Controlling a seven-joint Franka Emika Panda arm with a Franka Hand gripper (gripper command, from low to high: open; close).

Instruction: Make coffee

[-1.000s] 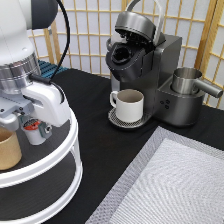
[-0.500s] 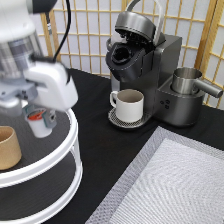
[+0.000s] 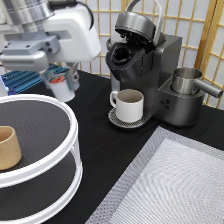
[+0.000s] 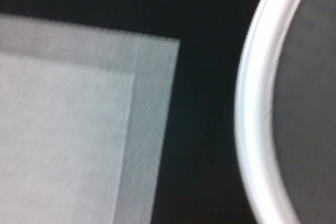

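At the counter's near edge a pale grey woven placemat fills the near right corner of the black tabletop, as the exterior view has it, and a two-tier white-rimmed turntable with dark mesh shelves fills the near left corner. A tan handleless cup stands on the turntable's upper shelf at the exterior view's left edge. The wrist view shows only the mat's border, a strip of black tabletop and the turntable's curved white rim.

Farther back, above the far rim of the turntable toward the counter's left edge, the Panda arm's gripper hangs in the air with its two fingers clamped on the coffee pod. The pod is a small white plastic cup with a red-orange foil lid, much smaller than the mug; it is held clear of the shelf and tilted slightly.

Toward the counter's far edge, a white mug with a handle sits on the round drip tray of a dark grey single-serve coffee machine, whose lid stands raised, leaving the brew chamber open. A steel milk pitcher rests on the machine's right side. A slatted screen closes the background.
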